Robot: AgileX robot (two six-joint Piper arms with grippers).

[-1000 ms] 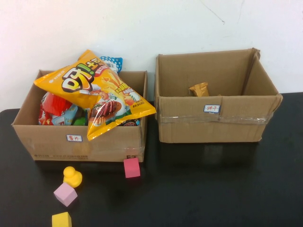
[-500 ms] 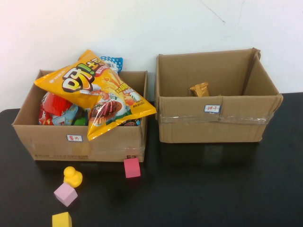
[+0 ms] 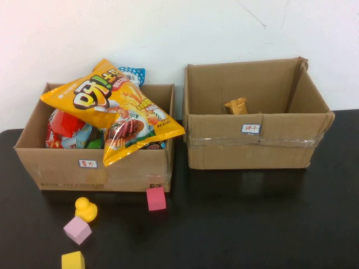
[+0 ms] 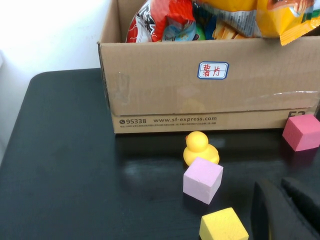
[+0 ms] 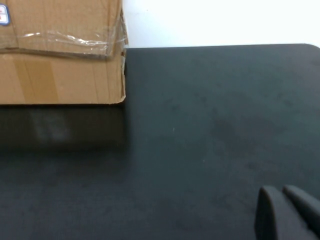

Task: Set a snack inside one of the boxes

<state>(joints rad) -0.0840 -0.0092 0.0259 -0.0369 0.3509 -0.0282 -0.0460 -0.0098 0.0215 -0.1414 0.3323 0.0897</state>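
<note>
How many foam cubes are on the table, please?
3, all before the left box: a pink cube against its corner, a lilac cube beside the rubber duck, a yellow cube nearest the camera.

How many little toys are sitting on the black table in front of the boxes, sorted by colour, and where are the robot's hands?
Yellow: 2, a yellow rubber duck and a yellow foam cube
Light purple: 1, a lilac foam cube
Pink: 1, a pink foam cube
Total: 4
Left end effector: shut, low beside the yellow cube.
Right end effector: shut, over bare black table.
</note>
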